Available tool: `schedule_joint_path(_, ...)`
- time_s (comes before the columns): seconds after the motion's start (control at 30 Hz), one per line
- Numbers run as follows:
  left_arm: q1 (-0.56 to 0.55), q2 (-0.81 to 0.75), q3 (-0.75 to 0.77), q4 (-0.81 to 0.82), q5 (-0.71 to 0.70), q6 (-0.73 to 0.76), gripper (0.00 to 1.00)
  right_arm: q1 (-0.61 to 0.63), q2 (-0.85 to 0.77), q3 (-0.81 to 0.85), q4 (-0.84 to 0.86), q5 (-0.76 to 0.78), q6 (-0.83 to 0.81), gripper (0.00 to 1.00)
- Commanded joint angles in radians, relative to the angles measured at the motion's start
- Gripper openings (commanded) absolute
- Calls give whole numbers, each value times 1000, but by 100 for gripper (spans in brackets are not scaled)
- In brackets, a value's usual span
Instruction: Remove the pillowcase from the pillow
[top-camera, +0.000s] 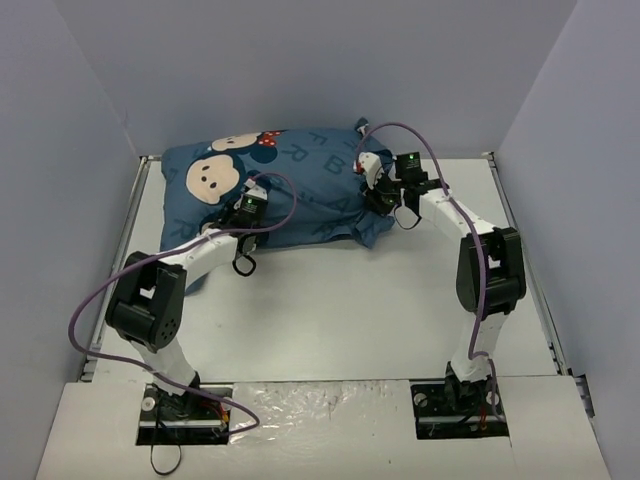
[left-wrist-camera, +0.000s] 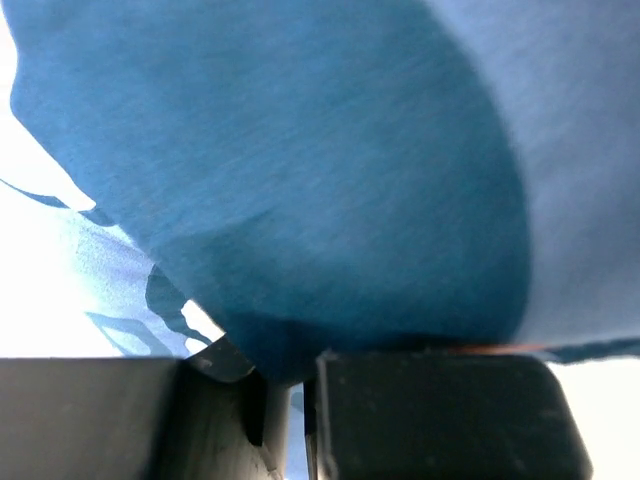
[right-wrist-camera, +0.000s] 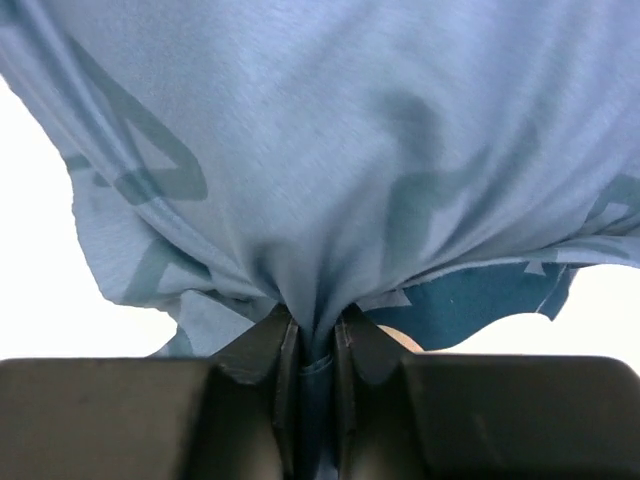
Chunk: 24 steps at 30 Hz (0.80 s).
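Observation:
The dark teal pillowcase (top-camera: 300, 180), printed with darker letters and mouse faces, lies stuffed and plump across the back of the table. The pillow is hidden inside it. My left gripper (top-camera: 245, 212) sits at the case's near edge, left of middle. In the left wrist view it (left-wrist-camera: 292, 385) is shut on a fold of the pillowcase (left-wrist-camera: 300, 200). My right gripper (top-camera: 378, 195) is at the case's right end. The right wrist view shows it (right-wrist-camera: 315, 335) shut on a bunch of the pillowcase (right-wrist-camera: 320, 150), which fans out from the jaws.
The white table (top-camera: 330, 300) stretches from the pillowcase to the arm bases. Grey walls enclose it on the left, back and right. Purple cables (top-camera: 100, 300) loop beside each arm. Metal rails (top-camera: 135, 215) run along the table's side edges.

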Motion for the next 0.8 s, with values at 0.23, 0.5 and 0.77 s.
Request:
schedule_joint_path(0.23,-19,-483,-57,-47,224,-105,2,-44,-272,-44,-92,-472,47,2)
schedule_joint_path(0.5,-83,-952,-145,-115,166,-318,2,58,-487,-21,-80,-799,332,0)
schedule_joint_path(0.77,-76,-945,-76,-98,-83,-434,2,146,-507,-136,152,-524,833,0)
